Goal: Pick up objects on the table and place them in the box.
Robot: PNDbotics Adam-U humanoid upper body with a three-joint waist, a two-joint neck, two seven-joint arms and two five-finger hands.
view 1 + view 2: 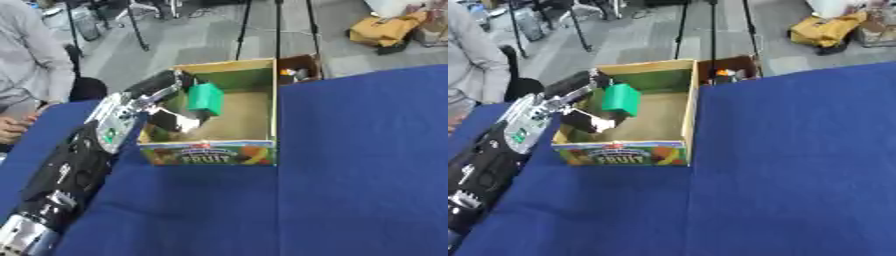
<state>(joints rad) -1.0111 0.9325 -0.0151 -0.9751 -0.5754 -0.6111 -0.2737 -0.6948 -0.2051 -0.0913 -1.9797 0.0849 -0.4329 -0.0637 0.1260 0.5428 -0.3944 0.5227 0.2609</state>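
An open cardboard box (271, 107) with a fruit picture on its front stands on the blue table (350, 175), left of centre. My left arm comes up from the lower left and reaches over the box's left wall. My left hand (175, 119) is inside the box, its fingers curled around a green block (206, 98) held above the box floor. The block is tilted and sits near the box's back left corner. The part of the box floor that shows is bare. My right hand shows in neither view.
A small brown box (730, 70) with orange and dark items stands just behind the big box's back right corner. A person (26, 65) sits at the table's far left edge. Blue table stretches to the right and front.
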